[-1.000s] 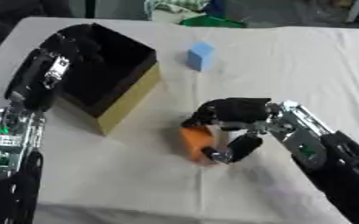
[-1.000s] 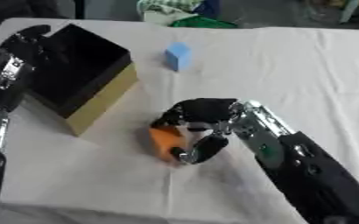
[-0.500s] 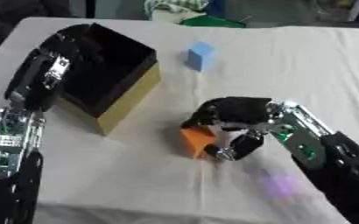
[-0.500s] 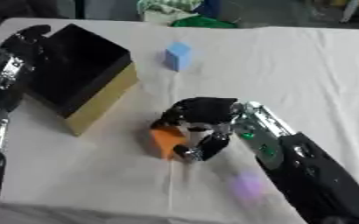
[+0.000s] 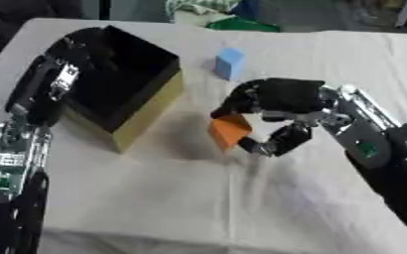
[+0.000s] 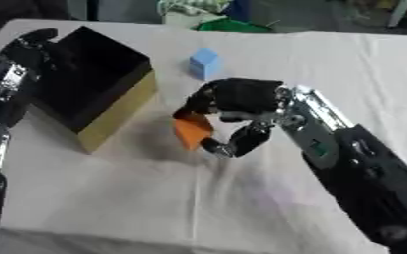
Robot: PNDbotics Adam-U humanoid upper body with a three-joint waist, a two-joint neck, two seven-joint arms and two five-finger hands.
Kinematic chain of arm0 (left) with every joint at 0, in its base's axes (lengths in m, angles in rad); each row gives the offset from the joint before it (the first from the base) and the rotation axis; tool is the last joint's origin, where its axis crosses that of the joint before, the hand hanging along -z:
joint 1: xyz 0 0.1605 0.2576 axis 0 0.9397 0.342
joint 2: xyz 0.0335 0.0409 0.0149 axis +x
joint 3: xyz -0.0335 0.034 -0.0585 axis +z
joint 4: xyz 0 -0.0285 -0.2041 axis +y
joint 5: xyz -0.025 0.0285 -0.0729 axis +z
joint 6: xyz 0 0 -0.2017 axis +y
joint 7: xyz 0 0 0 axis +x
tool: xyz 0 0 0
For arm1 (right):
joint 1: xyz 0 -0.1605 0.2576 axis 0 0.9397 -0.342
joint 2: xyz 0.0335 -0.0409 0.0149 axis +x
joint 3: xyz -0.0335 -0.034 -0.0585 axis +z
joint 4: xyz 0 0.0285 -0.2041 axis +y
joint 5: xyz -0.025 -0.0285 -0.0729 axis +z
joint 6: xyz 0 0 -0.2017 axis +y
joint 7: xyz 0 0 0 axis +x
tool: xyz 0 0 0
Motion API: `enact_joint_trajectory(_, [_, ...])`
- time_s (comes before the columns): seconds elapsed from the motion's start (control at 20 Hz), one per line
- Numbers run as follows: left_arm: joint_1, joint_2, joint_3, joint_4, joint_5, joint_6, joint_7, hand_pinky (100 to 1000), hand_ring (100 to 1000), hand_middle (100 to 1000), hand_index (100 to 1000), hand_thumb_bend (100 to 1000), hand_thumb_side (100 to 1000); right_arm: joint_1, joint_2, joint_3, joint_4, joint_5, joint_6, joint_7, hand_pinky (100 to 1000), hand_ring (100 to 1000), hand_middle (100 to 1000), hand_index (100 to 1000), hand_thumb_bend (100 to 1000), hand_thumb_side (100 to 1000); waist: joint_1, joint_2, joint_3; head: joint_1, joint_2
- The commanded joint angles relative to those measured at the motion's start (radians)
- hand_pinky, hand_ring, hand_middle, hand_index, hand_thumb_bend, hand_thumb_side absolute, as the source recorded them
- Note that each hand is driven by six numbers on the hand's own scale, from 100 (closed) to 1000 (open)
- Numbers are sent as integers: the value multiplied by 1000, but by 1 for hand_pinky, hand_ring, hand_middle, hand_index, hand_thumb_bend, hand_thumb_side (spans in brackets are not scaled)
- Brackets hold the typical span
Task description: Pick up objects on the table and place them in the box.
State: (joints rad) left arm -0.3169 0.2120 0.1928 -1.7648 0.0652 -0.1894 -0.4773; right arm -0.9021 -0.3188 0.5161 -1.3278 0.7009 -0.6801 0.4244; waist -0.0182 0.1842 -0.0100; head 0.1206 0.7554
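Blocks two: orange cube (image 5: 229,132) pinched in right hand (image 5: 281,99) fingers, light-blue cube (image 5: 230,63) far, one open black box (image 5: 137,104) left, left hand (image 6: 32,42) fingers relaxed on its far-left rim, white-clothed bench (image 5: 198,198) open near.

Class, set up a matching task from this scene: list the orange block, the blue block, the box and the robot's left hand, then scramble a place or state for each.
Things:
1. orange block
2. blue block
3. box
4. left hand

Descriptions:
A. at the box's far left corner
B. open, dark inside
C. alone on the cloth, far side
D. held by the right hand

Pairs: 1-D, 2-C, 3-B, 4-A
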Motion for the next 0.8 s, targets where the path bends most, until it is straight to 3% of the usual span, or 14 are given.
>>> enact_joint_trajectory(0.05, [-18,10,-7,-21,4,1,-5,725,623,635,881,100,723,-55,-26,-47,-26,-10,28,-2,846,703,447,927,100,191,-2,-19,7,-8,-1])
enact_joint_trajectory(0.3, [-41,-8,-21,-41,13,8,-12,725,623,636,880,100,714,-139,6,-106,19,24,64,-17,842,710,442,927,100,186,-12,-15,40,-33,-11])
enact_joint_trajectory(0.8, [-103,-78,-61,-127,44,55,-21,723,624,638,877,100,704,-250,113,-197,199,194,89,-77,843,727,453,930,100,199,-56,10,165,-112,-54])
